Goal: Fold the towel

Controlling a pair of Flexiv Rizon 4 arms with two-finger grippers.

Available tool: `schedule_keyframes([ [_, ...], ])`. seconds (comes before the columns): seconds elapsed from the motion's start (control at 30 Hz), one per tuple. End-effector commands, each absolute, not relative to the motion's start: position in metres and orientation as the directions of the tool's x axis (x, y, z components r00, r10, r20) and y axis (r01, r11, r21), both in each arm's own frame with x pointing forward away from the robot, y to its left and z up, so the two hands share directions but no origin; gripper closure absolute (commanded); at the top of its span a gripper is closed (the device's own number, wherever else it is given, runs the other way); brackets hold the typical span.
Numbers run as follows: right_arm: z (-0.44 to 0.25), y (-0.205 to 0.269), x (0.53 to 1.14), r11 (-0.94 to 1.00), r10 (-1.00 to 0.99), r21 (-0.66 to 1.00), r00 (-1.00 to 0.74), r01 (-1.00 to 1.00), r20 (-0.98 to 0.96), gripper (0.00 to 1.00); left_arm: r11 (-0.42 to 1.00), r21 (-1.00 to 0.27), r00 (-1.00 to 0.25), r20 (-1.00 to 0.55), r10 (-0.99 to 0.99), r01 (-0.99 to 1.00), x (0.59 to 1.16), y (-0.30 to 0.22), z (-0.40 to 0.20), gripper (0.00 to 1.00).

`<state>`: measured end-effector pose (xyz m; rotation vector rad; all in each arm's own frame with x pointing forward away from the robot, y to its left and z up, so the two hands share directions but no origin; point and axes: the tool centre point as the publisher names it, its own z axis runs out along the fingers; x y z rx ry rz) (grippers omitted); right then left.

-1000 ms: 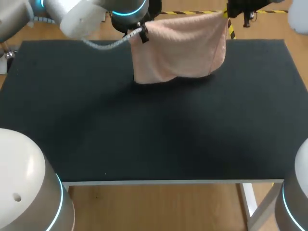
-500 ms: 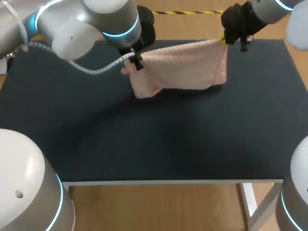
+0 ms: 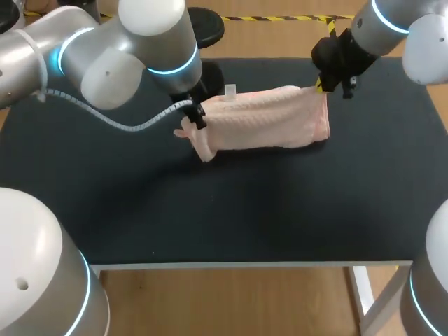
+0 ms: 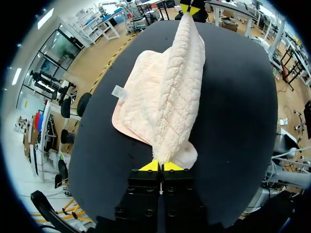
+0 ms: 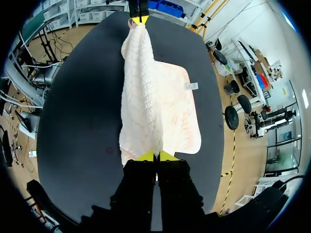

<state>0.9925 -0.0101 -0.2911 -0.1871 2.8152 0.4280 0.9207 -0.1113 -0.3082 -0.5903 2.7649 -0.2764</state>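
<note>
Spanning left end effector to right end effector, towel clenched by each at opposite ends.

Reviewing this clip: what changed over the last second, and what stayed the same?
Both arms drew back toward the robot and lowered, so the towel, which hung like a curtain, now drapes low, doubled over its part lying on the table. The left gripper and right gripper stay shut on its corners.

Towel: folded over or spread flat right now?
Partly folded: the towel has one layer flat on the table, the other draped over it, its corners pinched by the left gripper and right gripper.
</note>
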Motion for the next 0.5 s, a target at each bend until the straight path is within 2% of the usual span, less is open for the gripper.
schedule_keyframes([
  [0.03,-0.295,-0.01,0.997,0.951,-0.079,0.264,-0.953,-0.16,-0.294,1.0,0.899,-0.247,-0.877,-0.237,-0.417,-0.361,0.928,-0.113,-0.315,1.0],
  [0.5,-0.337,-0.017,1.034,0.97,0.033,0.241,-0.959,-0.037,-0.282,1.0,0.912,-0.212,-0.889,-0.232,-0.395,-0.35,0.974,-0.104,-0.341,1.0],
])
